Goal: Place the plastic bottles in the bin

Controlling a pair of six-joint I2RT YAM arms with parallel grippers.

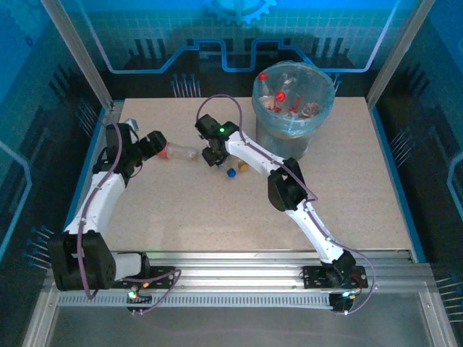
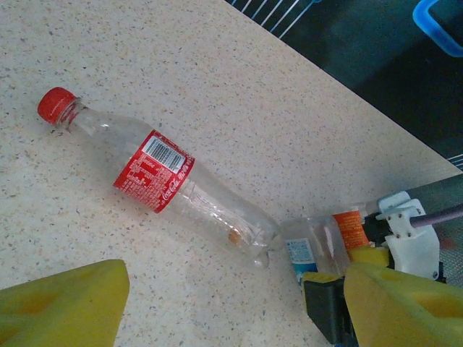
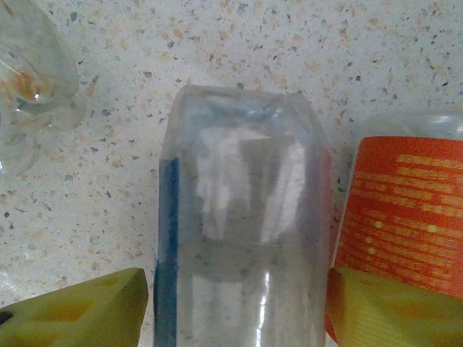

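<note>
Holding the left gripper point(image 2: 237, 278) at nine o'clock over the table point(image 1: 347, 202), fingers spread wide, gripping nothing, with the red-capped cola bottle point(image 2: 155, 173) lying just ahead. Working on the pick-up step at the centre: setting the right gripper point(image 3: 237, 278) astride the blue-labelled bottle point(image 3: 239, 202), fingers very near both walls; not possible to tell whether pressing. Probably needing next a firm squeeze and a straight lift, with the orange-labelled bottle point(image 3: 405, 210) lying just beside at three o'clock. Finding open room toward the bin point(image 1: 289, 137) at one o'clock, far side, already keeping several bottles point(image 1: 278, 97); needing height for clearing its rim.
</note>
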